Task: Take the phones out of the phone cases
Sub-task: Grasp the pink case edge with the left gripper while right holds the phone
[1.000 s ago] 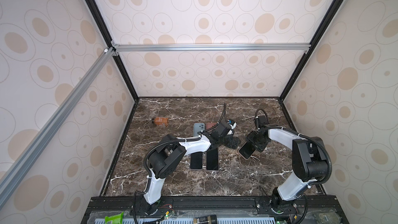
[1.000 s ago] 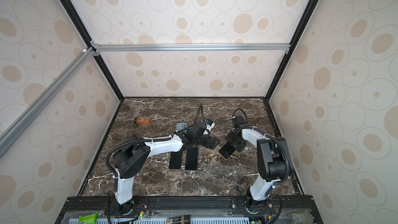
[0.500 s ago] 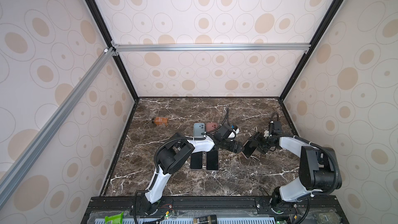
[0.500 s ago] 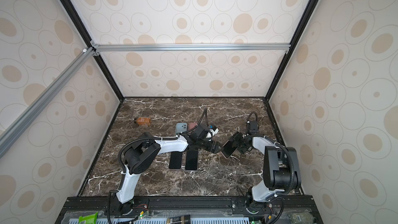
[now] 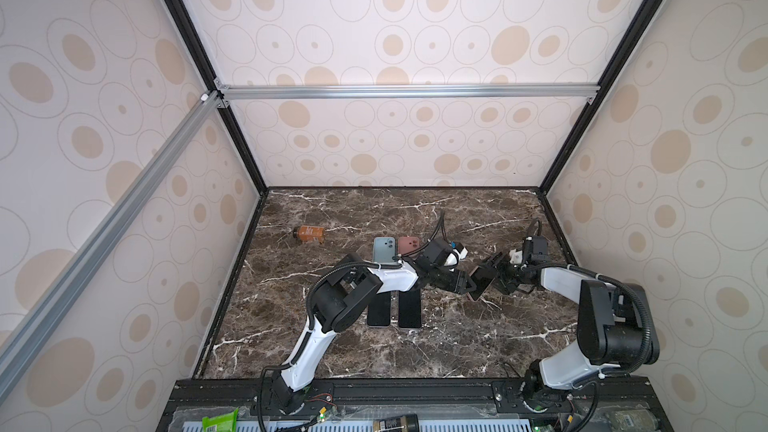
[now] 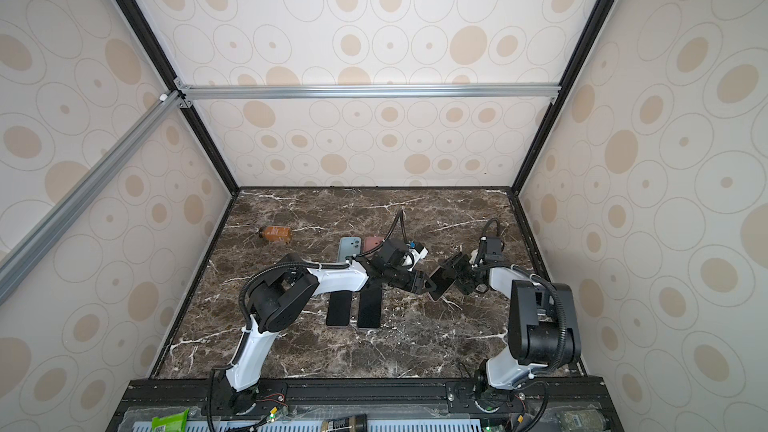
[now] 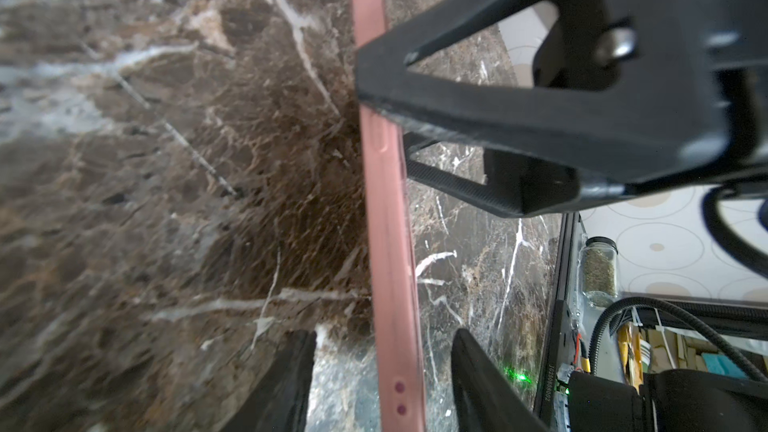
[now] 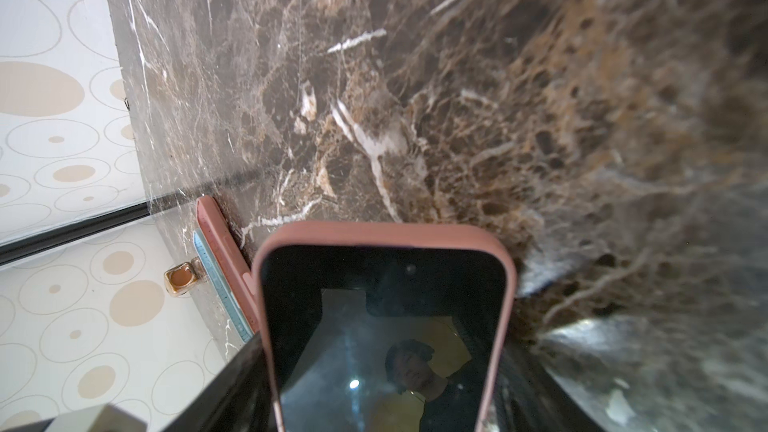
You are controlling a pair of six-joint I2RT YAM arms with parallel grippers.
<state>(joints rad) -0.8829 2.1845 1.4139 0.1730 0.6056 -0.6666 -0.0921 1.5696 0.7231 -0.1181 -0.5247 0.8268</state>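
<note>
A phone (image 8: 382,317) with a dark screen sits in a pink phone case (image 8: 386,234). My right gripper (image 8: 382,384) is shut on the case's two long sides and holds it tilted above the marble floor, right of centre in both top views (image 5: 482,282) (image 6: 441,282). My left gripper (image 5: 467,284) (image 6: 426,282) reaches across to the phone's free end. In the left wrist view the case's pink edge (image 7: 388,222) runs between my left gripper's (image 7: 382,334) open fingers, with a gap on each side. The right gripper's black fingers (image 7: 498,89) clamp the case farther along.
Two bare black phones (image 5: 379,311) (image 5: 409,313) lie side by side under the left forearm. Behind them lie a blue-grey case (image 5: 383,249) and a pink-brown case (image 5: 409,245). A brown bottle (image 5: 309,234) lies at the back left. Patterned walls close in three sides.
My left gripper swung right to the held phone and its jaws narrowed around the phone's end. The right gripper turned and tilted the phone almost in place.
</note>
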